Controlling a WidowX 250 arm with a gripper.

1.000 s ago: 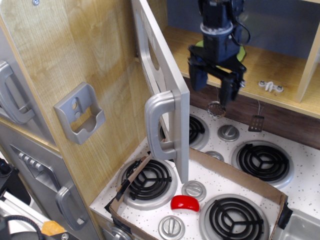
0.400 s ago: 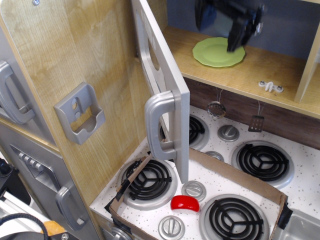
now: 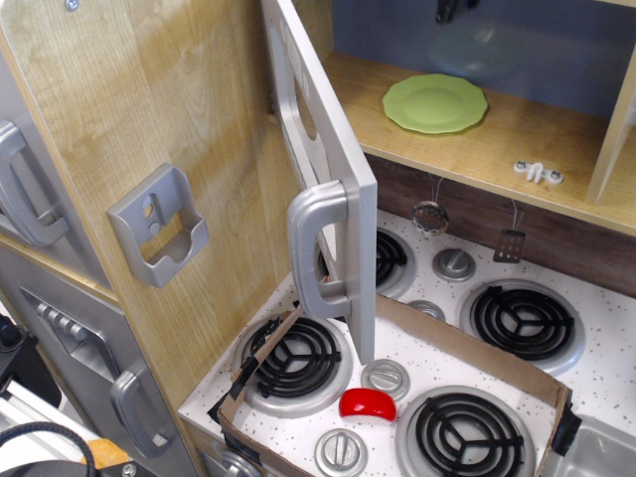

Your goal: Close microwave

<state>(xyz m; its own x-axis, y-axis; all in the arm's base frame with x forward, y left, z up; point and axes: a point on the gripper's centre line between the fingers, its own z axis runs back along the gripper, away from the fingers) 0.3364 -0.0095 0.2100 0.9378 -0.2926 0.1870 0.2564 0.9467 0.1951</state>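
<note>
- Observation.image view, toy kitchen seen from above at an angle.
- Microwave door (image 3: 323, 169): grey, swung wide open, edge-on to the camera, hanging out over the stove top (image 3: 437, 338); part of its window visible near the top edge.
- Door handle (image 3: 316, 253): silver, upright, on the free edge of the door, above the front left burner (image 3: 295, 357).
- Gripper (image 3: 452, 9): only a dark tip visible at the top edge, above the shelf, well apart from the door; finger spread impossible to tell.
- Green plate (image 3: 435, 102): flat on the wooden shelf (image 3: 517, 149), right of the door.
- Red piece (image 3: 368, 403): on the stove top between the two front burners, just below a silver knob (image 3: 385, 378).
- Cardboard strip (image 3: 467, 348): framing the front burners.
- Grey wall holder (image 3: 161, 227): fixed to the wooden side panel, left of the door.
- Two small utensils (image 3: 430, 216): hanging under the shelf, behind the back burners.
</note>
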